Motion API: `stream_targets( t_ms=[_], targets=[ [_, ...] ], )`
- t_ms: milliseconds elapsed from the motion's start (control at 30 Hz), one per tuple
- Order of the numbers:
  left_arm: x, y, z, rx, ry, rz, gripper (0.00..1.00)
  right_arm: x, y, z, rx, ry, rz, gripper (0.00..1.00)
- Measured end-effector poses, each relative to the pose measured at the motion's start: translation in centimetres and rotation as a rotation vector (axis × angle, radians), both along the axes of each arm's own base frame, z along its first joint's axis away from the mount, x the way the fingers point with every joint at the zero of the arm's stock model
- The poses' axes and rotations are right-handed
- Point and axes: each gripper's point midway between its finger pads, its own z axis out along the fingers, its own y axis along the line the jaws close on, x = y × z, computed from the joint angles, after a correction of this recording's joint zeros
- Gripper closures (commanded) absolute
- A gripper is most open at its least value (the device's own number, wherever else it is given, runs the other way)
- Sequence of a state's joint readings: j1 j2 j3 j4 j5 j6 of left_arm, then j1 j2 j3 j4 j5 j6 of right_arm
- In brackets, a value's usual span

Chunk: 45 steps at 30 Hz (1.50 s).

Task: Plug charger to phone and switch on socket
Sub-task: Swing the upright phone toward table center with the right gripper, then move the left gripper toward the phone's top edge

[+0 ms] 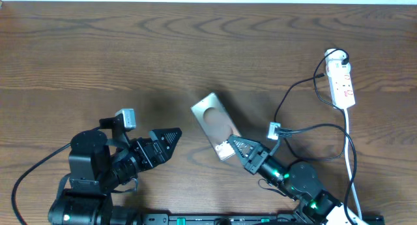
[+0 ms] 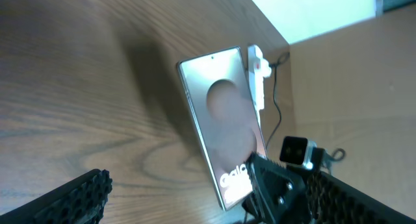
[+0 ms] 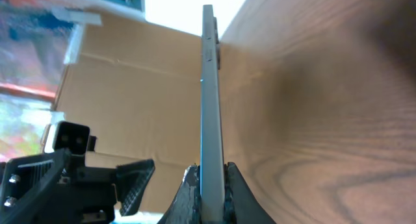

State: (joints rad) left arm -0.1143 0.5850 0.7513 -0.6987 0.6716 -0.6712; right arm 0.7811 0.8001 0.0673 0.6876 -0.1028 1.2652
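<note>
From overhead, the phone [image 1: 214,120] is held aslant in the air above the middle of the wooden table [image 1: 98,55], its pale circle facing up. The right gripper [image 1: 233,147] is pinched on the phone's near end. The left gripper [image 1: 171,141] hangs just left of the phone, fingers spread wide and touching nothing. The socket [image 1: 342,81] sits well apart at the far right, and the charger [image 1: 296,88] trails from it in a loop towards the right arm; its plug tip cannot be made out. In the left wrist view, the phone shows its "Galaxy" lettering beside the clamping right gripper, with the white socket beyond the phone's far edge. In the right wrist view, the phone stands edge-on, squeezed between the two fingers [image 3: 188,198], and the left gripper shows at lower left.
</note>
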Motion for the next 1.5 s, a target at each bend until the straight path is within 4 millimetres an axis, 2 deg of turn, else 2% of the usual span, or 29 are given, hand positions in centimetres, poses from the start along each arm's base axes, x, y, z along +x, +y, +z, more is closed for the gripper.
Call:
stream_targets(
  t_ms=[167,367,533,800,933,1267,1400,1500],
  targets=[
    [-0.1,-0.6,-0.2,-0.009,0.013,-0.045,0.02,0.5,-1.0,-0.1,0.031,-0.003,-0.017,0.99],
    [0.3,-0.9,-1.1,-0.015,0.068,-0.062,0.02,0.3,-0.9,0.3,0.06,0.01,0.008,0.99],
    [1.1,-1.0,-2.4,-0.019,0.141,-0.058,0.02,0.0,-0.7,0.9,0.08,-0.002,0.029,0.99],
    [2.8,-2.0,-2.6,-0.07,0.166,-0.092,0.01,-0.1,-0.6,0.8,0.101,0.028,0.033,0.99],
    [3.5,-2.3,-3.0,-0.091,0.201,-0.086,0.14,0.0,-0.6,0.8,0.12,0.051,0.031,0.99],
    [4.9,-2.5,-3.4,-0.125,0.231,-0.062,0.15,0.5,-1.0,0.8,0.169,0.108,-0.007,0.99],
    [5.4,-3.3,-2.7,-0.145,0.204,-0.075,0.16,0.8,-1.3,0.9,0.204,0.141,-0.03,0.99],
    [5.4,-4.0,-2.4,-0.154,0.198,-0.095,0.16,0.9,-1.4,1.7,0.245,0.137,-0.036,0.99]
  ],
)
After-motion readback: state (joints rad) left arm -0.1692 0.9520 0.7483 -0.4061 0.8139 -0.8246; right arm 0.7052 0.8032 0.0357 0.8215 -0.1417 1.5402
